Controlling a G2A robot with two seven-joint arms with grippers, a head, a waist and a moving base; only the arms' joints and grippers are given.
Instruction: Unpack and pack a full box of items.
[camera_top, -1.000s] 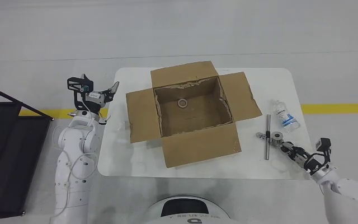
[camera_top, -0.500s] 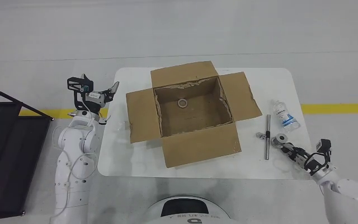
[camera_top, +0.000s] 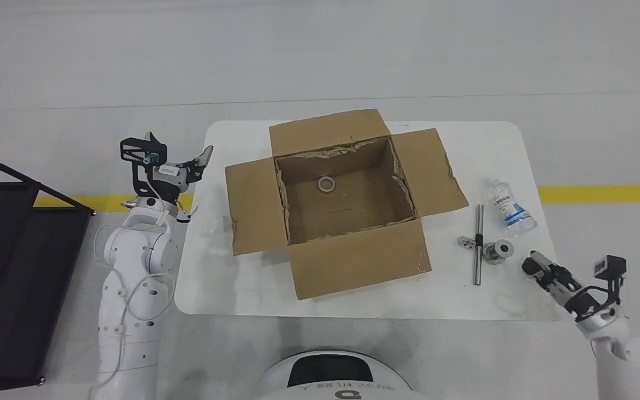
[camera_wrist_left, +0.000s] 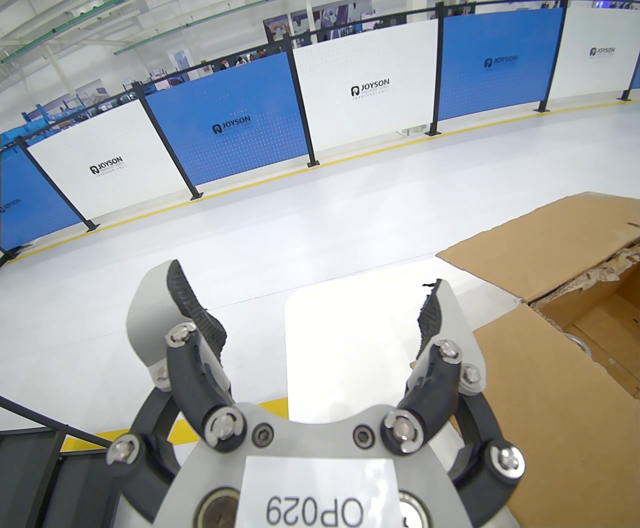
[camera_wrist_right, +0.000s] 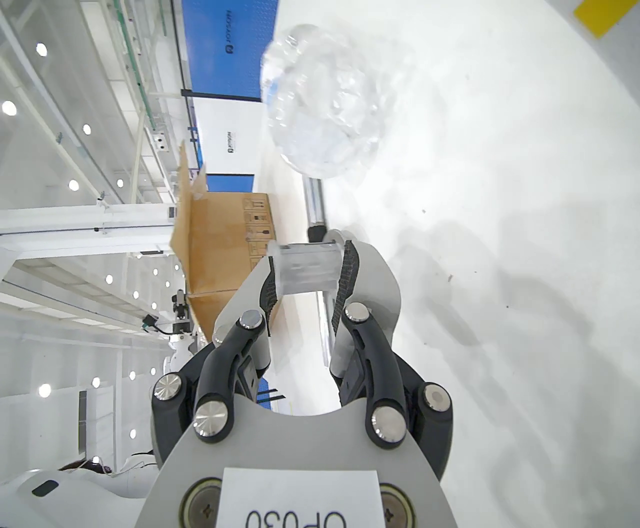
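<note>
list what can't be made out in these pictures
- Ring in the cardboard box: top view, too small to identify; left wrist view, the box wall cuts it off.
- Water bottle: right wrist view, blurred; its base hides cap and label.
- Metal cylinder: right wrist view, lined up between the fingertips of the right gripper, so contact is unclear.
- Fitting on the metal rod: top view, too small.

Top cam looks down; wrist cams low, all share box.
</note>
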